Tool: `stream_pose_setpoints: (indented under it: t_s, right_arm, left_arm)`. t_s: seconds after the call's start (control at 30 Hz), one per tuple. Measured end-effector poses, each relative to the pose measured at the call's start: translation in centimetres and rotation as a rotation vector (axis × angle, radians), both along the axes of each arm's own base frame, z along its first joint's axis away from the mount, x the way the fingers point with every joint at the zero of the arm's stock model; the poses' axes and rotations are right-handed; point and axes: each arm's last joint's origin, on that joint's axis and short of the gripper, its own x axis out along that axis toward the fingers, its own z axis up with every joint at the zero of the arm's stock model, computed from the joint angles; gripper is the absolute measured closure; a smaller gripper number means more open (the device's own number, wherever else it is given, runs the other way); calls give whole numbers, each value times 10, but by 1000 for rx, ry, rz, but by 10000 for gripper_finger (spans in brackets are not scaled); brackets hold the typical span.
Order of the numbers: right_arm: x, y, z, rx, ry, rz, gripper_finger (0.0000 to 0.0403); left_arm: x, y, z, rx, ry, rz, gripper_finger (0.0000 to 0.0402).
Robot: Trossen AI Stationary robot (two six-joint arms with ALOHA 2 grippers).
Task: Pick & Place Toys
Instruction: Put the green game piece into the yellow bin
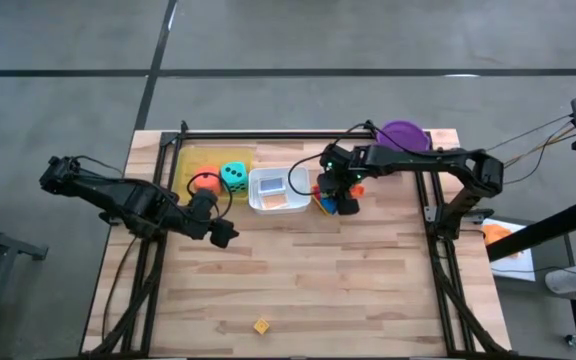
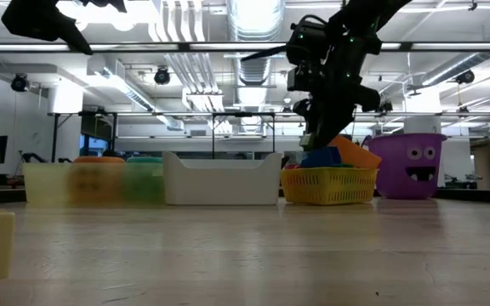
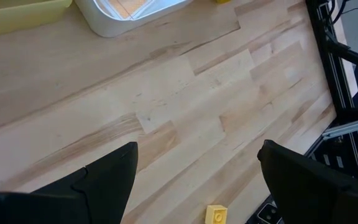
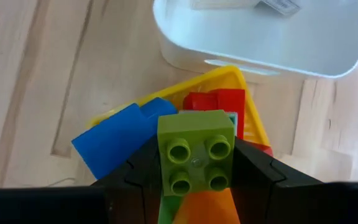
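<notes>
My right gripper [image 4: 196,163] is shut on a lime-green four-stud block [image 4: 196,152], right over a yellow basket [image 1: 320,203] that holds blue [image 4: 120,137], red [image 4: 219,102] and orange blocks. In the low view this gripper [image 2: 320,138] hangs just above the basket [image 2: 328,185]. My left gripper [image 1: 224,235] stands open above bare table, nothing between its fingers [image 3: 114,177]. An orange die [image 1: 205,182] and a teal die [image 1: 234,176] lie in the yellow tray [image 1: 200,157]. One yellow block [image 1: 261,326] rests on the table near the front edge. My right gripper pinches the green block by two opposite side walls [image 4: 164,155] between its two fingers, the studded face turned toward the wrist. The fingers slant down from above. The block sits over the basket's blocks; whether it touches them I cannot tell.
A white tray [image 1: 278,190] with flat cards stands between the yellow tray and the basket. A purple bucket [image 1: 403,135] is at the far right corner. The dark frame rails [image 1: 436,215] run along the table's sides. Bare wood stretches across the near half of the table.
</notes>
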Motion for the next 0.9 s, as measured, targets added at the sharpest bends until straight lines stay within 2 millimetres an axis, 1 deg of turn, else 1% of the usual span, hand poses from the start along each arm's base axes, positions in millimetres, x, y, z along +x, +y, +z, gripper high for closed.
stream_pose_setpoints:
  t_s: [0.27,0.6,0.67,0.8,0.9]
  right_arm:
    - [1,0,2,-10,-17,-28,269]
    - [0,0,1,-15,1,-15,269]
    - [0,0,1,-19,1,-6,258]
    - [0,0,1,-22,2,-4,221]
    - [0,0,0,-21,6,-4,210]
  left_arm:
    - [0,0,0,-9,-2,11,72]
    - [0,0,0,-8,-2,12,72]
    - [0,0,0,-9,-2,12,72]
    - [0,0,0,-10,-1,10,72]
    - [0,0,0,-12,0,6,72]
